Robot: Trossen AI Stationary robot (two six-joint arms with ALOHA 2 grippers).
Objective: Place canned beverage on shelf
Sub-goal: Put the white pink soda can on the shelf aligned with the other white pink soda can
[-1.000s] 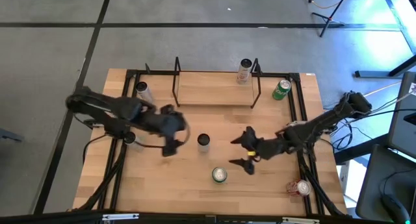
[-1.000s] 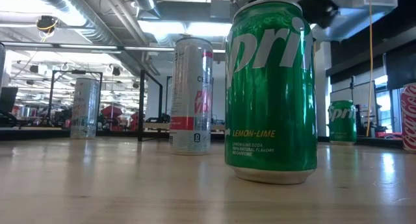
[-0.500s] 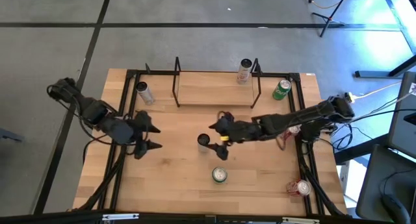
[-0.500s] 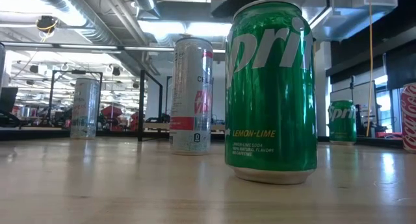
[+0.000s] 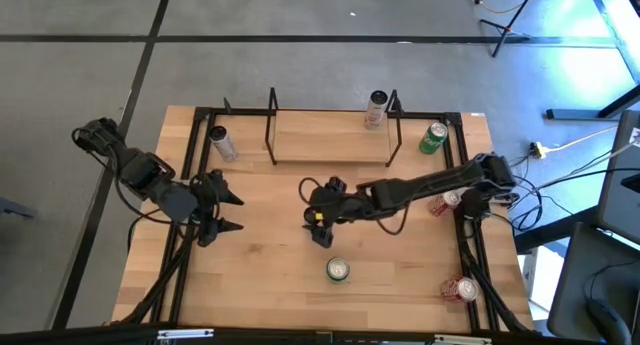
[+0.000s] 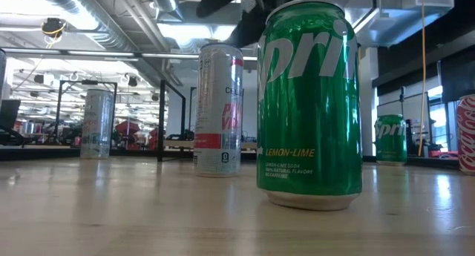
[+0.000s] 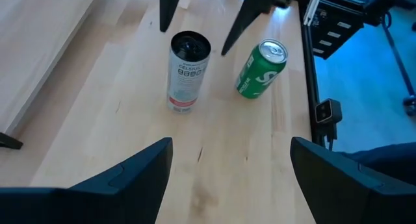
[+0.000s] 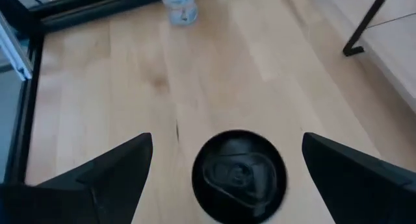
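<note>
A slim silver can with a dark top [image 7: 187,71] stands upright mid-table; it also shows in the low view [image 6: 220,107]. My right gripper [image 8: 227,141] is open above it, pointing down. One finger stands on each side of the can's top [image 8: 239,175], and neither touches it. In the high view the gripper [image 5: 316,219] hides the can. My left gripper [image 5: 226,212] is open and empty toward the table's left. The shelf [image 5: 330,137], black rods on a light board, stands at the far edge. A silver can [image 5: 377,108] stands at its far right corner.
An upright green Sprite can [image 5: 338,270] stands just near of the slim can. A silver can [image 5: 220,142] stands left of the shelf and a green one [image 5: 432,137] right of it. Red cans [image 5: 462,289] stand near the table's right edge. A black frame [image 5: 200,115] borders the table.
My right gripper has swung from the near right toward the table's left, to above the slim can, staying open. My left gripper has drawn back from the centre toward the table's left edge, also open. The cans have not moved.
</note>
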